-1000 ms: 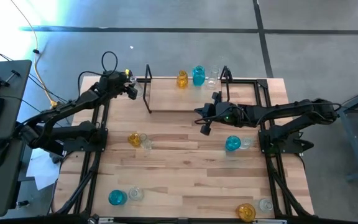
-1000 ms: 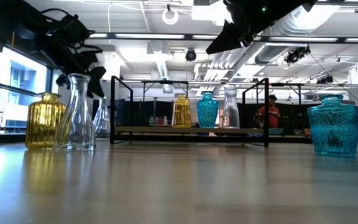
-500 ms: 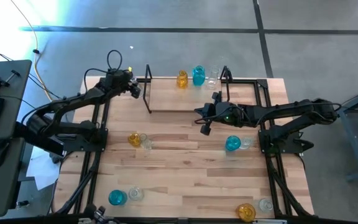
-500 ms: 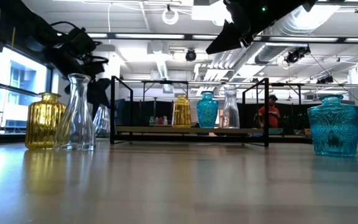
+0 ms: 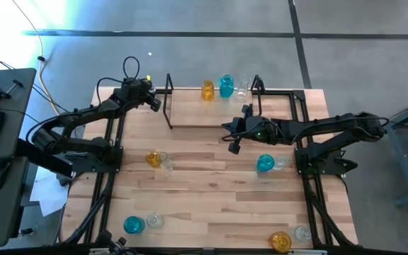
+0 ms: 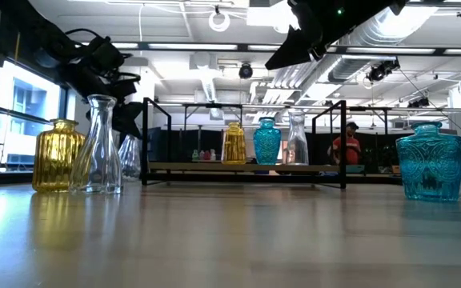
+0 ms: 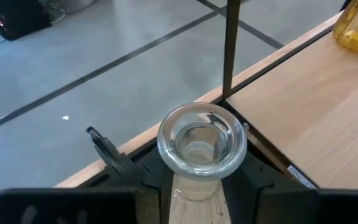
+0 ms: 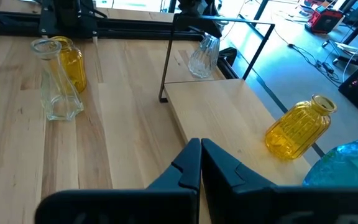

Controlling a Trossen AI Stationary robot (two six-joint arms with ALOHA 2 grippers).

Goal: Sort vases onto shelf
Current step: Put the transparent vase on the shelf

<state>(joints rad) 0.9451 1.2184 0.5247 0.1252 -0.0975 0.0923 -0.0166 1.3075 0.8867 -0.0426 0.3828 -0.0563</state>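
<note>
On the wooden tabletop (image 5: 211,184), left of the shelf (image 5: 211,110), the left gripper (image 5: 152,102) grips a clear vase (image 7: 202,146); the right gripper (image 5: 234,144), fingers closed and empty, hovers before the shelf.

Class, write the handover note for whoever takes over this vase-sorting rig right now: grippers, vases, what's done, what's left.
Left gripper: closed on a clear glass vase just outside the shelf's left end.
Right gripper: shut, empty, above the table before the black-framed wooden shelf.
Done: amber glass vase, teal glass vase and slim clear vase stand from the shelf's middle towards its right end.
Left: the gripped vase, plus eight tabletop vases in four pairs.
</note>
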